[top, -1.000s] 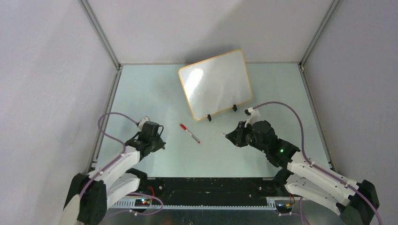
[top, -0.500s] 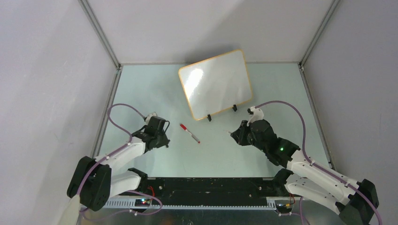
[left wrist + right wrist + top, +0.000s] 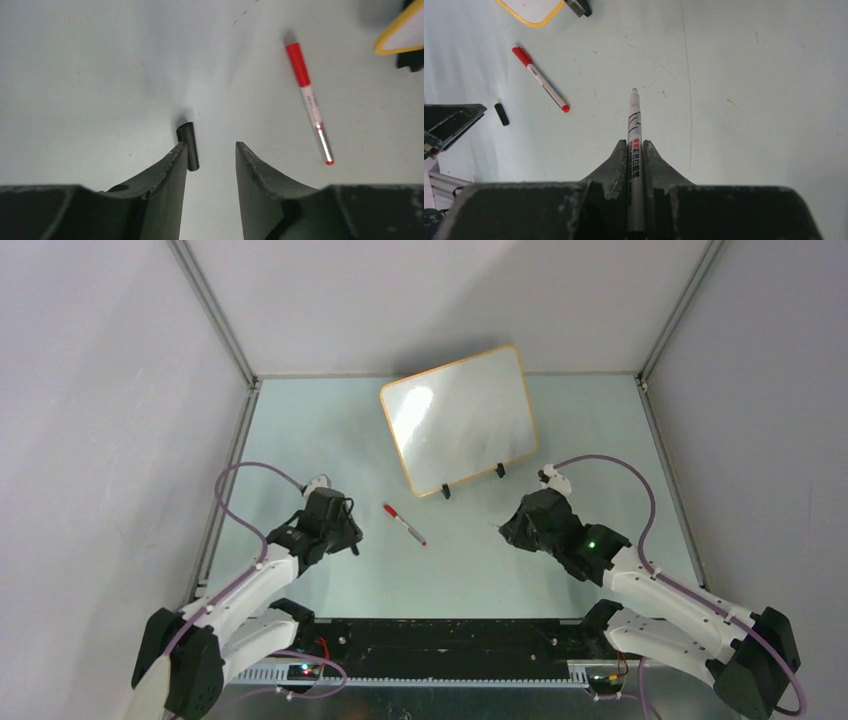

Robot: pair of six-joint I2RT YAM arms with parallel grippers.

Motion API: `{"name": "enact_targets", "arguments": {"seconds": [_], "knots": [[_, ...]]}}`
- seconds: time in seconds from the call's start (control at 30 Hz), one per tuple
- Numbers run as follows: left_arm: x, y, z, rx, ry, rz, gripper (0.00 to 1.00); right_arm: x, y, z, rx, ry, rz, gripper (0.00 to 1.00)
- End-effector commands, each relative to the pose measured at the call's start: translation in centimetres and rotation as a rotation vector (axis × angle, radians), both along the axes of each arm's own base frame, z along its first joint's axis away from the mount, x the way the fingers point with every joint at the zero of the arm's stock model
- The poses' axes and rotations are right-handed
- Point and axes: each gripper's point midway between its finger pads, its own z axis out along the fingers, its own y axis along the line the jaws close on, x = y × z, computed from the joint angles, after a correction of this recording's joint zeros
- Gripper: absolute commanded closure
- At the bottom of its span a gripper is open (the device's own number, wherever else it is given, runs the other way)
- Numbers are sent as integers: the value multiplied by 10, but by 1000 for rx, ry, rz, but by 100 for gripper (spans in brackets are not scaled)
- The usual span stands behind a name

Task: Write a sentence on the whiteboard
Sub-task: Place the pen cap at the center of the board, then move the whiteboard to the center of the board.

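Note:
The whiteboard (image 3: 460, 420) stands propped at the back of the table on two black clip feet. Its glossy face is blank, so the sentence is not in view. My right gripper (image 3: 635, 145) is shut on a grey-white marker (image 3: 634, 122) whose uncapped tip points forward, low over the table right of centre (image 3: 497, 527). My left gripper (image 3: 210, 150) is open just above the table. A small black cap (image 3: 188, 146) lies on the surface below the tip of its left finger. The cap (image 3: 501, 114) also shows in the right wrist view.
A red-capped marker (image 3: 404, 524) lies on the table between the two grippers, in front of the board's left foot (image 3: 446, 492); it is also seen as a red marker (image 3: 310, 102) to the right of my left fingers. Grey walls enclose the table on three sides.
My left jaws have opened and the arm has shifted slightly forward; the black cap now lies free on the table. The right gripper with its marker has drifted a little right.

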Motion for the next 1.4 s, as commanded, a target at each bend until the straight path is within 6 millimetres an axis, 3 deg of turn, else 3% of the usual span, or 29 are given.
{"name": "enact_targets", "arguments": {"seconds": [0.0,0.13,0.27,0.33,0.37,0.43,0.63,0.83,0.97,1.1,1.37], "knots": [[14,-15,36,-64,-127,-59,53,8,-7,26,56,-19,-77,100],[17,-26,49,-121,-186,-111,46,11,-22,46,57,-100,-81,100],[18,-41,58,-169,-266,-214,31,11,-25,60,57,-163,-22,100],[18,-46,64,-197,-323,-250,18,10,-24,63,44,-186,29,100],[20,-47,74,-207,-374,-259,5,9,-24,63,38,-191,45,100],[21,-44,79,-196,-430,-264,1,8,-22,64,22,-208,90,100],[26,-42,96,-177,-589,-299,0,20,-16,75,-4,-300,148,100],[26,-49,93,-189,-714,-363,1,54,3,108,51,-453,185,100],[28,-47,103,-152,-772,-386,1,76,14,124,89,-461,229,100],[27,-44,105,-121,-846,-402,1,96,10,135,123,-448,195,100],[20,-48,112,-168,-878,-418,1,94,8,135,188,-494,150,100]]}}
